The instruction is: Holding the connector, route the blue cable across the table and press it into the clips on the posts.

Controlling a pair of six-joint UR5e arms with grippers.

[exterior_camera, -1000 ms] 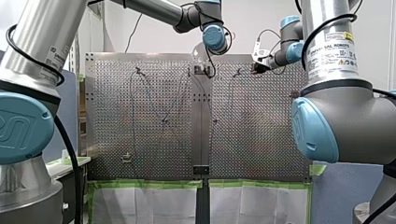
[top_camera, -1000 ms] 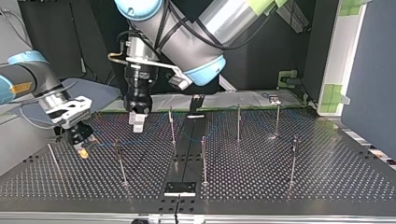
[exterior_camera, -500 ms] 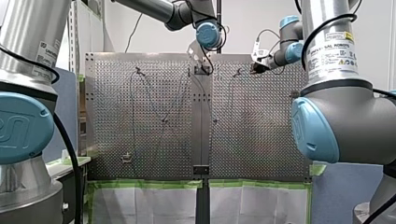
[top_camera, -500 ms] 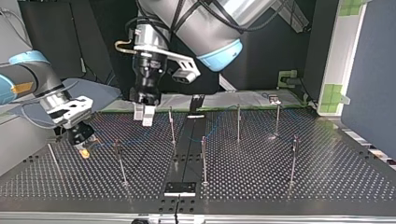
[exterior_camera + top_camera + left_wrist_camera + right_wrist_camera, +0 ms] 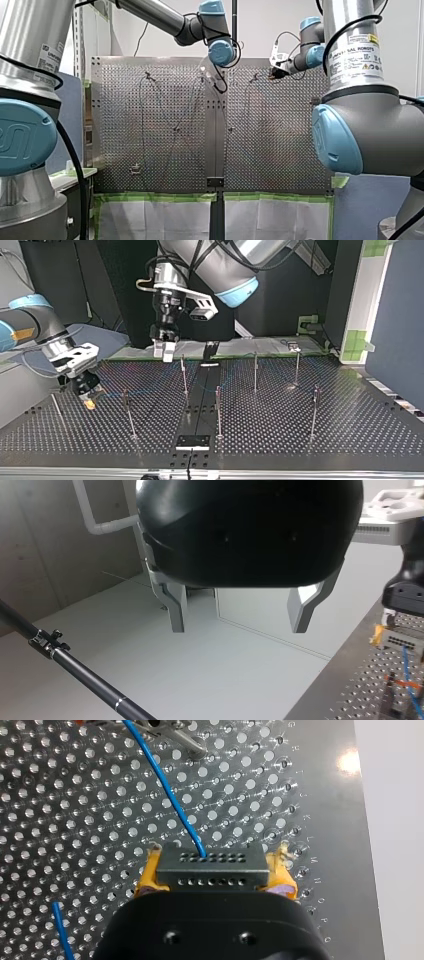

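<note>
One connector point(image 5: 210, 870) sits clamped in the right gripper point(image 5: 89, 399), low over the table at the top view's left, and one blue cable point(image 5: 165, 785) runs out of it. At least six posts point(image 5: 218, 412) stand there (their clips too small to make out). The left gripper point(image 5: 240, 615), spread and empty, has moved back toward the robot's side since a second ago.

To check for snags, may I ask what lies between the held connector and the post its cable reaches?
Only the blue cable leaving the connector, over perforated table, in the right wrist view.
</note>
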